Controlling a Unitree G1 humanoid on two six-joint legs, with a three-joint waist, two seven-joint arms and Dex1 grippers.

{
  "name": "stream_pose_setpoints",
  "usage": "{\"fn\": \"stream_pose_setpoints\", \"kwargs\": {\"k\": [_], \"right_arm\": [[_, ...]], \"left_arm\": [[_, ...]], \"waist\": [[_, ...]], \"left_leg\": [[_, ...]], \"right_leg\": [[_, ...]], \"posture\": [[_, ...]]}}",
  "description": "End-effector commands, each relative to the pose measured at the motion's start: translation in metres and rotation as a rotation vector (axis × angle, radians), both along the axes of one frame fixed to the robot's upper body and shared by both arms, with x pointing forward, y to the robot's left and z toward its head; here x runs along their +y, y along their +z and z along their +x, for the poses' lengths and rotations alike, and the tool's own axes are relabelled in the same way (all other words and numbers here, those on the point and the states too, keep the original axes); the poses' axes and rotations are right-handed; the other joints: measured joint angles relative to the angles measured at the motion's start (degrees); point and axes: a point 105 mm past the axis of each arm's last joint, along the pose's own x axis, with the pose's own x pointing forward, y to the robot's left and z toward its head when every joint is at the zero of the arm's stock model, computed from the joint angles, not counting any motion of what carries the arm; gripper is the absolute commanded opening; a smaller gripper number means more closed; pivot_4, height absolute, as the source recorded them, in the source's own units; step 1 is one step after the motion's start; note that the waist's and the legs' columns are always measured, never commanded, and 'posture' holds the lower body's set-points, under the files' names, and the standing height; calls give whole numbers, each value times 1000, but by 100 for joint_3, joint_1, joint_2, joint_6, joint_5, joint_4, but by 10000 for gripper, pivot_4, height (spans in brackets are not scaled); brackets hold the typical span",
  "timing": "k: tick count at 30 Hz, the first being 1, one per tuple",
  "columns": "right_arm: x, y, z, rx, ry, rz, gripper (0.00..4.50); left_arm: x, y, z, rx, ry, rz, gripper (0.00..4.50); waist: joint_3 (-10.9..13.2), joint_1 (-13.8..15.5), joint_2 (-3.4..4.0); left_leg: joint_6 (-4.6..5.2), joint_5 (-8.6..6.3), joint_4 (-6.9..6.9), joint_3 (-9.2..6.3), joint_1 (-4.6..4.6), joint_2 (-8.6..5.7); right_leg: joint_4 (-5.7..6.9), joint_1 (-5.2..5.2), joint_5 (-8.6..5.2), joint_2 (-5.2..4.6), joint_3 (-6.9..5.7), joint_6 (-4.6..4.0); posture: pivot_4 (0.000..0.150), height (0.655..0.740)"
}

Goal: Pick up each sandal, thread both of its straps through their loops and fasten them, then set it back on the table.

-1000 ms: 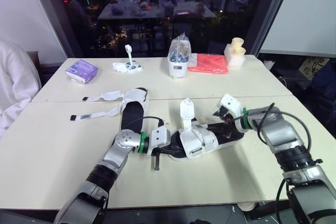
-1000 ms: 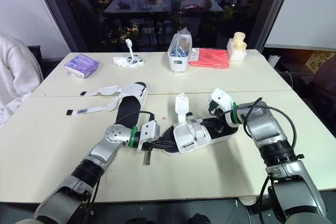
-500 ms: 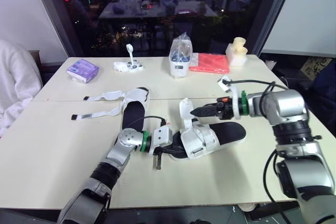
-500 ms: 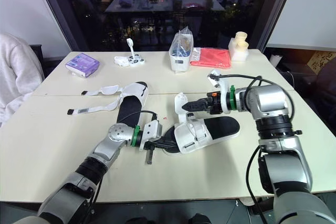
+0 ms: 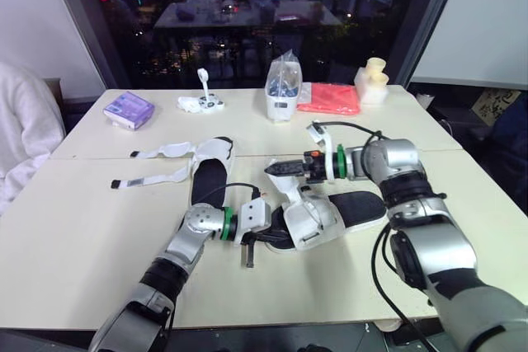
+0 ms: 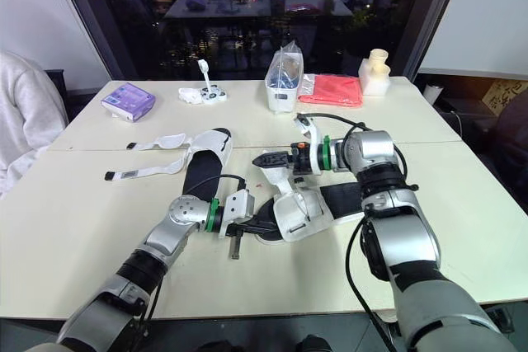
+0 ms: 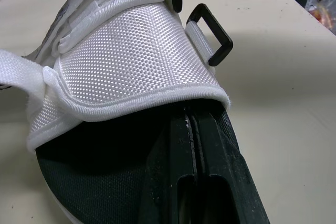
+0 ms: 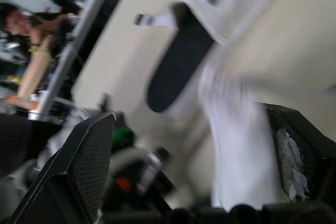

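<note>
A black-soled sandal (image 5: 356, 205) with white straps lies on the near table. My left gripper (image 5: 262, 233) is shut on its toe end, its fingers (image 7: 195, 145) reaching under the white toe band (image 7: 131, 51) beside a black loop (image 7: 212, 40). My right gripper (image 5: 275, 169) reaches leftward over the sandal, level with the tip of an upright white strap (image 5: 292, 187). Its fingers (image 8: 79, 166) stand wide open with that blurred strap (image 8: 236, 145) between them. The second sandal (image 5: 209, 172) lies further left, its straps (image 5: 162, 152) spread loose on the table.
Along the far table stand a purple box (image 5: 128, 110), a small white gadget (image 5: 200, 103), a clear bag on a white container (image 5: 280, 92), a red cloth (image 5: 328, 99) and a cream object (image 5: 371, 80). A person's white sleeve (image 5: 25, 138) is at the left edge.
My right gripper has left the sandal's heel and swung left across the sandal to the upright strap. The left gripper has kept its hold on the toe end.
</note>
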Motion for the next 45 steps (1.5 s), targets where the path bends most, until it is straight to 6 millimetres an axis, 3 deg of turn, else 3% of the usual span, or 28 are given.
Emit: {"fn": "stream_pose_setpoints", "kwargs": {"k": [1,6,11,16,22,35,45], "right_arm": [[5,30,1,-29,24,112,44613],[7,40,3,-19,24,159,44613],[1,34,7,-43,5,103,44613],[-25,-2,17,-48,-59,-63,44613],[-44,-22,21,-27,-93,-143,44613],[12,-22,-18,40,349,-143,44613],[39,2,-22,2,414,-62,44613]], "left_arm": [[2,-1,-1,-3,8,9,0],[1,-1,-1,-5,12,3,0],[-1,-1,-2,-5,12,-2,0],[-1,-2,-4,-4,10,-2,0],[0,-3,-6,-3,9,-1,0],[7,-3,-10,-8,39,2,0],[16,-3,-12,-7,84,1,0]], "waist": [[0,-3,0],[0,-11,0],[0,-13,0],[0,-14,0],[0,-24,1],[1,-114,2],[1,-160,3]], "left_leg": [[0,0,0,0,0,0],[-2,-1,-4,0,-1,0],[-2,-1,-5,0,-2,0],[-2,-1,-5,0,-3,-3],[-3,-1,-8,2,-3,-5],[-4,-1,-9,2,-4,-4],[-12,-1,-11,2,-4,-4]], "right_leg": [[-1,0,0,-1,0,0],[-2,-2,0,-5,1,-1],[-1,-5,0,-8,1,-1],[-2,-5,0,-9,1,-1],[-2,-8,0,-9,1,-1],[10,-14,1,-5,0,0],[36,-32,1,-15,0,0]], "posture": [[1500,7400],[1500,7400],[1500,7400],[1500,7400],[1500,7400],[1500,7400],[1500,7400]]}}
